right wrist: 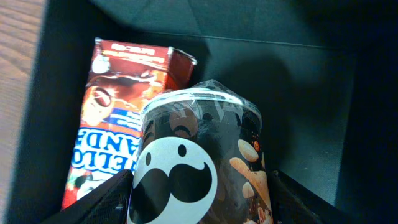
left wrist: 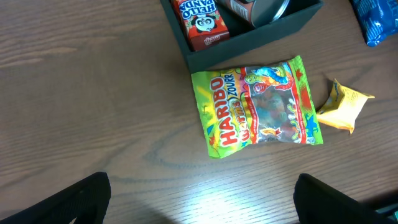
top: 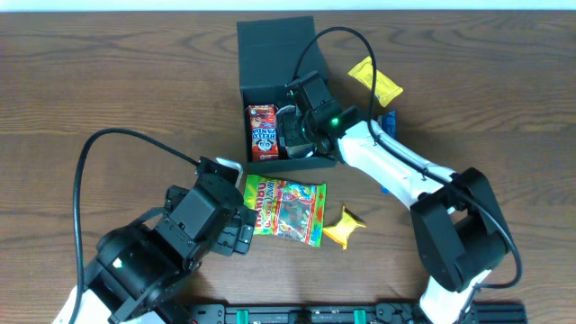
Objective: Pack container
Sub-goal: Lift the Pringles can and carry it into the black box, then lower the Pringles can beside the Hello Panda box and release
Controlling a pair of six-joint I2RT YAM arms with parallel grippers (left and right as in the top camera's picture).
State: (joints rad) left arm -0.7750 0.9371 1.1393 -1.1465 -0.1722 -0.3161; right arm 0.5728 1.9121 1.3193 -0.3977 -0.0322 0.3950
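The container (top: 274, 49) is a dark box with its flap lid open at the back; it also shows in the left wrist view (left wrist: 249, 46) and the right wrist view (right wrist: 311, 93). A red Hello Panda box (top: 262, 131) (right wrist: 106, 124) lies inside at the left. My right gripper (top: 297, 135) (right wrist: 199, 202) is inside the container, part open around a black Pringles can (right wrist: 199, 143) (left wrist: 267, 7) next to the Hello Panda box. My left gripper (top: 236, 205) (left wrist: 202, 199) is open and empty, above the table just left of a Haribo gummy bag (top: 286, 209) (left wrist: 258, 106).
A small yellow packet (top: 344, 226) (left wrist: 345, 106) lies right of the Haribo bag. Another yellow packet (top: 375, 79) and a blue packet (top: 388, 121) (left wrist: 373, 22) lie right of the container, partly under my right arm.
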